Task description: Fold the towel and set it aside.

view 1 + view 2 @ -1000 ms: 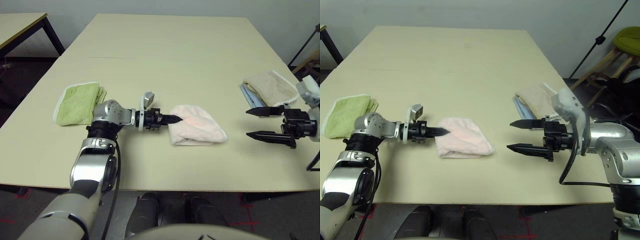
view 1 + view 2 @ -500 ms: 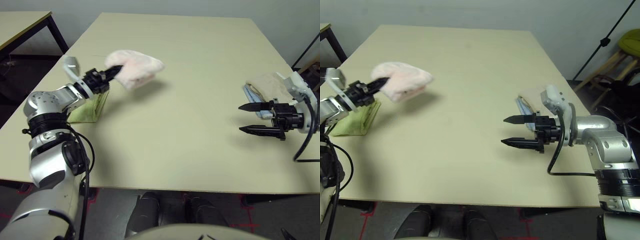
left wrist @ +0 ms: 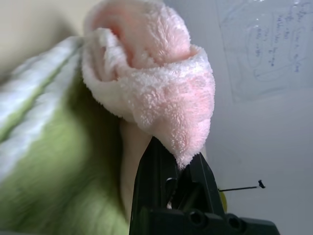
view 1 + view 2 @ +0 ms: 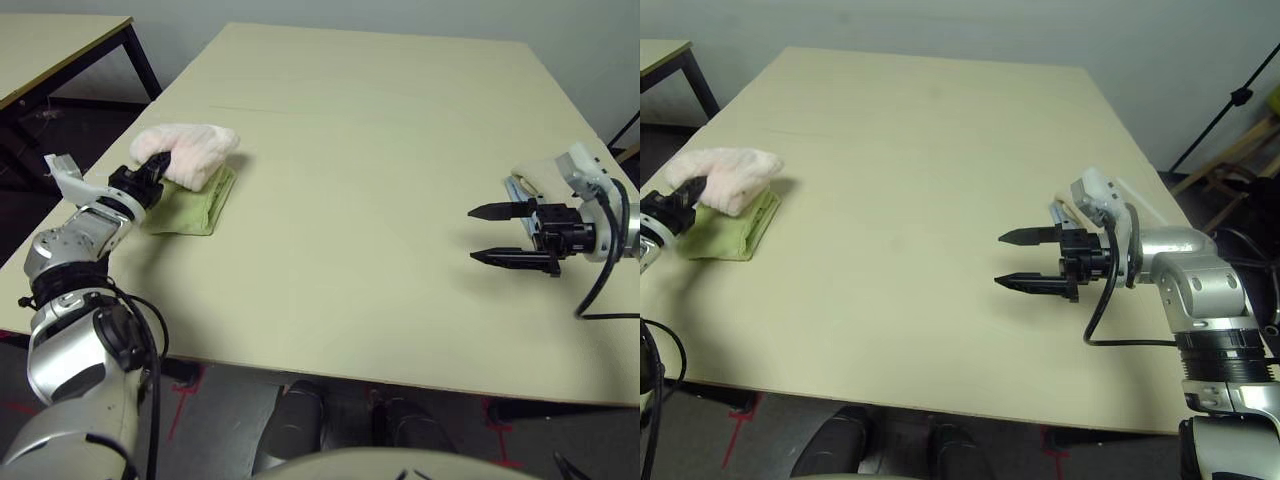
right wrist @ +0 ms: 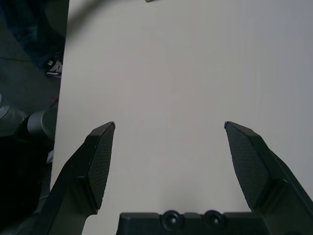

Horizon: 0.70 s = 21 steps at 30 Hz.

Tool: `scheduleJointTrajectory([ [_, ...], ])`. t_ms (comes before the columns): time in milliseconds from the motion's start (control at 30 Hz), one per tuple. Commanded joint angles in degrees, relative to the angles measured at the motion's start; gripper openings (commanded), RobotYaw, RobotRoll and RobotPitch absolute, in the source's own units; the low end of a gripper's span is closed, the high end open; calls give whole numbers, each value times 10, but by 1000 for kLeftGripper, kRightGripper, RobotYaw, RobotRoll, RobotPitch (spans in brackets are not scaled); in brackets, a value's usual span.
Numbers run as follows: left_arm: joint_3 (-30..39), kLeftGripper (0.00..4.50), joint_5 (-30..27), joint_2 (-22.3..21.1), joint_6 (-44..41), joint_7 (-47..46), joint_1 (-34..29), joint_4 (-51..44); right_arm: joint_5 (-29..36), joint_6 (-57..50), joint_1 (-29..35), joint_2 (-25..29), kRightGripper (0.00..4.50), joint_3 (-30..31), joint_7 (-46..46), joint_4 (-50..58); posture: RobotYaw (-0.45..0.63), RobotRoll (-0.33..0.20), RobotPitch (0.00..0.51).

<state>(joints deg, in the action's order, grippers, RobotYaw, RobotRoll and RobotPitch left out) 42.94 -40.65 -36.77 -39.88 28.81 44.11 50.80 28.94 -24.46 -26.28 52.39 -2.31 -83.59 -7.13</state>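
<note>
1. While the left hand (image 4: pixel 158 164) pinches the folded pink towel (image 4: pixel 190 152) over the green towel (image 4: pixel 192 197), lower it squarely; release gently.
2. Right hand (image 4: pixel 490 234), spread, waits apart above the worktop (image 4: pixel 360 200).

Even, diffuse overhead light; tabletop (image 4: pixel 400 150) bright with no glare. Soft, faint shadows sit under the right gripper (image 4: pixel 492 235) and beside the green towel (image 4: pixel 190 205). Head views sharp. Left wrist view: towel (image 3: pixel 151 78) in focus, green terry smeared and blurred.
</note>
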Motion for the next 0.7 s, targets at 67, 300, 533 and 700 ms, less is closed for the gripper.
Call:
scheduleJointTrajectory([
  [67, 5, 9, -12, 17, -6, -14, -44, -27, -6, 4, 6, -6, 4500, 6, 2, 11, 156, 0, 114],
  [300, 23, 9, -58, 52, -37, -58, -87, -126, -11, 8, -1, -19, 4500, 13, 10, 9, 164, 0, 112],
  [533, -1, 1872, -62, 66, -53, -119, -166, -326, -20, 26, -9, -31, 4500, 14, 18, -1, 156, 0, 110],
  [700, -51, 3604, -75, 18, -137, -151, -238, -555, 13, 5, 1, -46, 4500, -29, 62, 15, 181, 0, 104],
])
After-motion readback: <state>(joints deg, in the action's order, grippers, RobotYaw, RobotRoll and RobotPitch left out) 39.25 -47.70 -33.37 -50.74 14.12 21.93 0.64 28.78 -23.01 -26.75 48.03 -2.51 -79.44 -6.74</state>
